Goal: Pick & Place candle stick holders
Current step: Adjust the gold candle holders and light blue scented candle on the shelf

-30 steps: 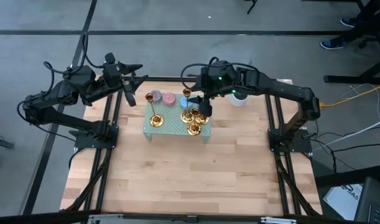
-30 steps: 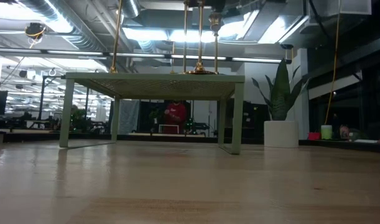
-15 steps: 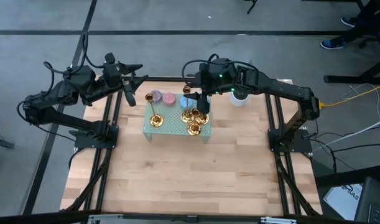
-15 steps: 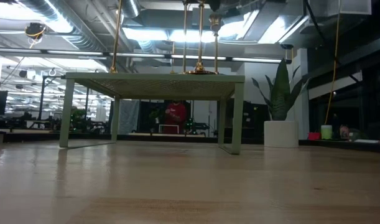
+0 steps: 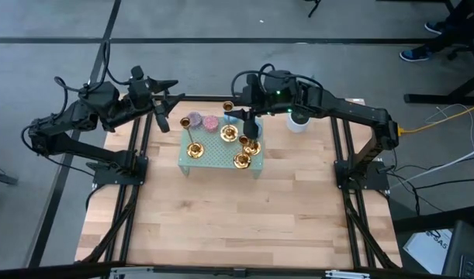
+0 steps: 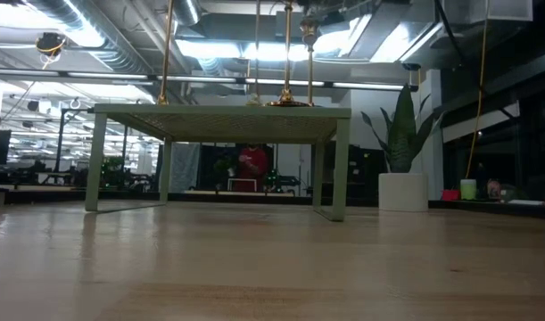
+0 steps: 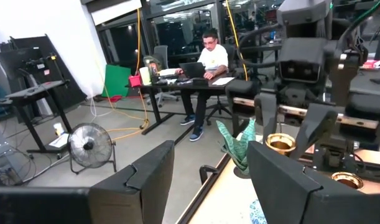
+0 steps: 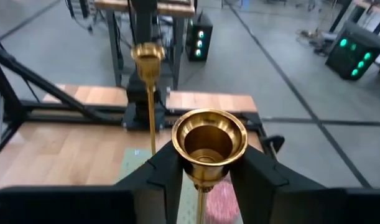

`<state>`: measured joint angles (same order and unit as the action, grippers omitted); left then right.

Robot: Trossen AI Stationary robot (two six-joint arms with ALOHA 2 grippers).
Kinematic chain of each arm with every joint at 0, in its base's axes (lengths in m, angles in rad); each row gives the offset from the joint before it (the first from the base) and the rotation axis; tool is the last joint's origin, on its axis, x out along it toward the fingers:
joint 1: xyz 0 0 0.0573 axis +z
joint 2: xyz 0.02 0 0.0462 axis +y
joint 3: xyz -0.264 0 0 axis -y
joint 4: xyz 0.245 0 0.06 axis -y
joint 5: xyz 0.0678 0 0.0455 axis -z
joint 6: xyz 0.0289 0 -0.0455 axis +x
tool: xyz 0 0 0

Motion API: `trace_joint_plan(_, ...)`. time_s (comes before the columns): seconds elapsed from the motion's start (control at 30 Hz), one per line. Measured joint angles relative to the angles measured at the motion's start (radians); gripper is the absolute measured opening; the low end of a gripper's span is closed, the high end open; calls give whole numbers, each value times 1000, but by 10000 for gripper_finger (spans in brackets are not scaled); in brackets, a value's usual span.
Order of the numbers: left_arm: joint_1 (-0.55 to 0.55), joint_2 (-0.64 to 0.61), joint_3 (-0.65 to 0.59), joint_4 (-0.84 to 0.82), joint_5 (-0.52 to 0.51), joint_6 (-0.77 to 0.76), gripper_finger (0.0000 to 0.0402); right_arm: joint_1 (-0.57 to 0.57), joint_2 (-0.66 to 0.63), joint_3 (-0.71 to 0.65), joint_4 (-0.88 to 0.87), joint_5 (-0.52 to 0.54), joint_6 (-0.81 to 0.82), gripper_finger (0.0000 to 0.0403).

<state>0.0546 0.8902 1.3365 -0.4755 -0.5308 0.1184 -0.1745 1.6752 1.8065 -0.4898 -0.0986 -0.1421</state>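
Right gripper (image 5: 247, 122): you had it over the green rack (image 5: 213, 155), its fingers (image 8: 162, 171) closed on the stem of one candle stick holder (image 8: 209, 140), lifted above the rack's back edge.
Left gripper (image 5: 160, 112): you kept it off the rack's left end, jaws parted and holding nothing.
Other candle stick holders: three stood on the rack, one near the left (image 5: 193, 149), two at the right (image 5: 241, 160).
Candles: pink (image 5: 211, 122) and purple-grey (image 5: 196, 118) ones lay at the rack's back.

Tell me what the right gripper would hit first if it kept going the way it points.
The right gripper, shut on a candle stick holder, points toward the far candle stick holder. Likely that one first, though depth is unclear.
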Motion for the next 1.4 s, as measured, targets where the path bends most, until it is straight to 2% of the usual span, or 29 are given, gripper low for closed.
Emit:
trace_joint_plan(0.13,0,0,0,0,0,0,200,0,0,0,42,-26,36,124)
trace_joint_plan(0.33,0,0,0,0,0,0,200,1,0,0,61,-56,60,104)
trace_joint_plan(0.47,0,0,0,0,0,0,200,0,3,0,95,-56,77,115)
trace_joint_plan(0.77,0,0,0,0,0,0,200,14,53,0,142,-153,116,108)
trace_joint_plan(1.0,0,0,0,0,-2,0,200,40,101,0,185,-160,115,121)
trace_joint_plan(1.23,0,0,0,0,-2,0,200,40,103,0,185,-165,112,113)
trace_joint_plan(1.4,0,0,0,0,-3,0,200,40,103,0,184,-168,112,132)
